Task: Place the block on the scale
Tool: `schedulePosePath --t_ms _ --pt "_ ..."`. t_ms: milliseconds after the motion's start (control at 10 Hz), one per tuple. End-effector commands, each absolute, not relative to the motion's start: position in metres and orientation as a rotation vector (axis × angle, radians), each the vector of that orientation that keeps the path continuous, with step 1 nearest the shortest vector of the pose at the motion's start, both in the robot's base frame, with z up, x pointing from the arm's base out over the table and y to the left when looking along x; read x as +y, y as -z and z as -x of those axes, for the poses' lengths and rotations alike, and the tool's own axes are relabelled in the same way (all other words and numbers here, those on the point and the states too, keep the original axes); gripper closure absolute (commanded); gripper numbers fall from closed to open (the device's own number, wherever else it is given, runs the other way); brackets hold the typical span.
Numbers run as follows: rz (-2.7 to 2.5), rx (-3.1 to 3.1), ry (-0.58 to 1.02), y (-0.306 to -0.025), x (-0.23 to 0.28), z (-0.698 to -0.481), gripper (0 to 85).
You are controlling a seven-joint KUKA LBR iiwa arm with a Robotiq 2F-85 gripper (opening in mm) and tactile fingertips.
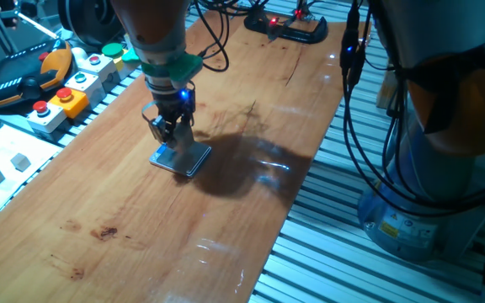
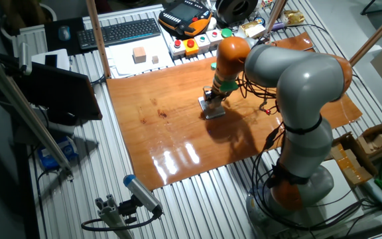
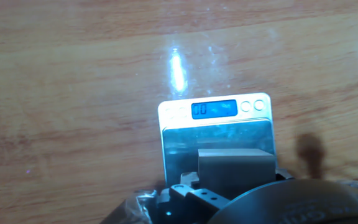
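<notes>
Right now you have the arm [image 2: 290, 86] bent over the wooden table [image 1: 141, 236], its wrist pointing straight down near the table's middle. Below it lies the scale [image 1: 181, 158], flat on the wood, its square plate turned a little off the table's edges in the fixed views. In the hand view you see the scale [image 3: 216, 134] with its lit blue display strip [image 3: 214, 109] at the far end and the metal plate nearer the camera, so it runs away from the hand.

The gripper [image 1: 169, 135] hangs directly over the plate, fingertips a few centimetres above it. The block [image 3: 236, 169] sits between the fingers over the near part of the plate, one flat face toward the camera, its edges square to the scale; being a cube, it has no long side. The fingers are pressing its sides; you cannot tell from these views whether it rests on the plate.
</notes>
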State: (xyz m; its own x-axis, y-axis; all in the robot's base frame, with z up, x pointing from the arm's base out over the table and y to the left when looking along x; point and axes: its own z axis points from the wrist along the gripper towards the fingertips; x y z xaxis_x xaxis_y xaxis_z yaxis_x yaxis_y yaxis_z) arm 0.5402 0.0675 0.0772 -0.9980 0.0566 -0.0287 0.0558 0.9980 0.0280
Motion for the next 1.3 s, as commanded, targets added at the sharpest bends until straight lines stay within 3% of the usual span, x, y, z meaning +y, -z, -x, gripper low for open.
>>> schedulePosePath --t_ms 0,1200 --pt "-0.083 3.110 -0.047 -0.0742 0.0687 -0.5400 84.3" --pt "-0.038 3.098 -0.063 -0.0648 0.0682 -0.5440 84.3"
